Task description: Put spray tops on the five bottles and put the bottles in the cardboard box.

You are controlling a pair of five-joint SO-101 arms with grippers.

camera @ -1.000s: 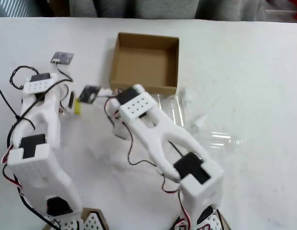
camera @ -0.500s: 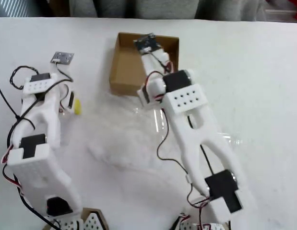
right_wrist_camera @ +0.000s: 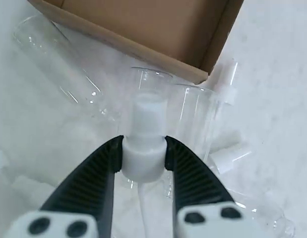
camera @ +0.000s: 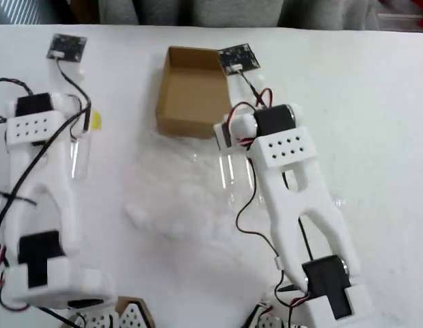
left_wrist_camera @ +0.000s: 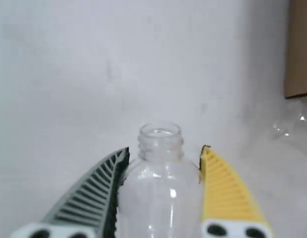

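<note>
In the left wrist view my left gripper (left_wrist_camera: 164,149) is shut on a clear bottle (left_wrist_camera: 160,198) with an uncapped neck, one grey finger and one yellow finger on its shoulders. From above, the left arm (camera: 37,126) stands left of the cardboard box (camera: 190,92), its bottle (camera: 78,154) under it. My right gripper (right_wrist_camera: 142,144) is shut on a white spray top (right_wrist_camera: 143,116), held over several clear bottles (right_wrist_camera: 193,114) lying at the near edge of the cardboard box (right_wrist_camera: 143,25). The right arm (camera: 286,147) stretches from the front right toward the box.
Loose white spray tops (right_wrist_camera: 227,91) lie among the bottles by the box corner. More clear bottles (camera: 232,171) lie on the white table in front of the box. The box stands open, its floor bare.
The right arm swung from beside the left gripper out over the box, then moved a little to the right. The left arm moved farther out and left with the bottle.
</note>
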